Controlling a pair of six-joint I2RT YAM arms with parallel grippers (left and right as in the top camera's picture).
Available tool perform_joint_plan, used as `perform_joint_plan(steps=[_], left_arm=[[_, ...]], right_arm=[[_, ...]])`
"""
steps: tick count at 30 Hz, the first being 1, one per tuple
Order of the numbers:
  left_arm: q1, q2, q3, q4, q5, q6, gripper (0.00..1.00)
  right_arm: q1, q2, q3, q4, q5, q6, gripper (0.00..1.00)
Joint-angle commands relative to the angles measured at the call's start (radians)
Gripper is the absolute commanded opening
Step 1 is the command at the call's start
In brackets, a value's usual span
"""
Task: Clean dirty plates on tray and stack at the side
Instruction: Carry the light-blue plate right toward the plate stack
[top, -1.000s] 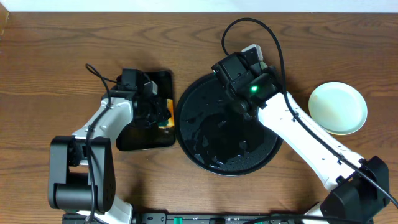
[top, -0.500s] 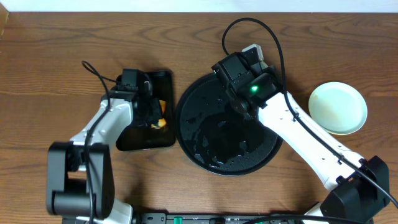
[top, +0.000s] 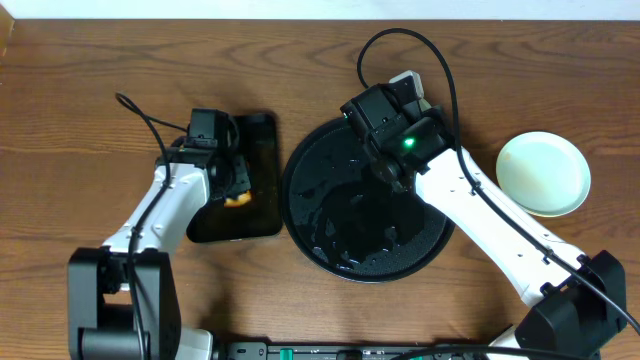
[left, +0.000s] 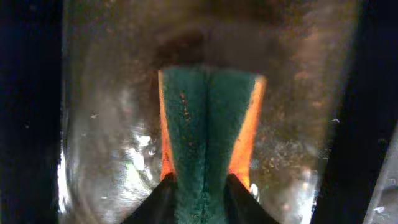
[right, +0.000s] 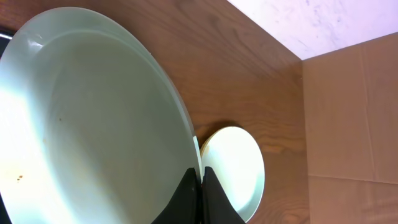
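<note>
Left gripper (left: 200, 193) pinches the folded sponge (left: 208, 118) over the small rectangular tray (top: 262, 205); I see the right gripper (right: 201, 186) clamped on the rim of a mint plate (right: 93, 124).

Left arm carried the sponge leftward.
The left gripper (top: 237, 192), with the orange-green sponge (top: 238, 199) pinched between its fingers, has moved left over the rectangular black tray (top: 258, 222). That tray's right edge, before just beside the gripper, now lies further to its right. The cable (top: 140, 118) behind the gripper swung left too.
</note>
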Motion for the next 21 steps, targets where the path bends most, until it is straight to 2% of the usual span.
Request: perform_joint_plan(steps=[1, 2, 4, 8, 13, 21], left_arm=[[-0.001, 0.015, -0.009, -0.004, -0.060, -0.003, 0.47], [-0.001, 0.015, -0.009, -0.004, -0.060, -0.003, 0.56], [-0.001, 0.015, -0.008, -0.008, -0.059, -0.003, 0.62], [-0.001, -0.011, -0.002, -0.046, -0.012, -0.018, 0.62], [-0.001, -0.114, 0.003, -0.080, -0.002, -0.033, 0.64], [-0.001, -0.174, 0.003, -0.134, 0.009, -0.033, 0.64]], right_arm=[[0.011, -0.020, 0.001, 0.000, 0.039, 0.023, 0.01], [0.011, -0.020, 0.001, 0.000, 0.039, 0.023, 0.01], [0.011, -0.020, 0.001, 0.000, 0.039, 0.023, 0.01], [0.009, -0.022, 0.001, -0.005, 0.039, 0.035, 0.01], [-0.039, -0.060, 0.001, -0.023, 0.003, 0.140, 0.01], [-0.298, -0.161, 0.001, -0.033, -0.175, 0.161, 0.01]])
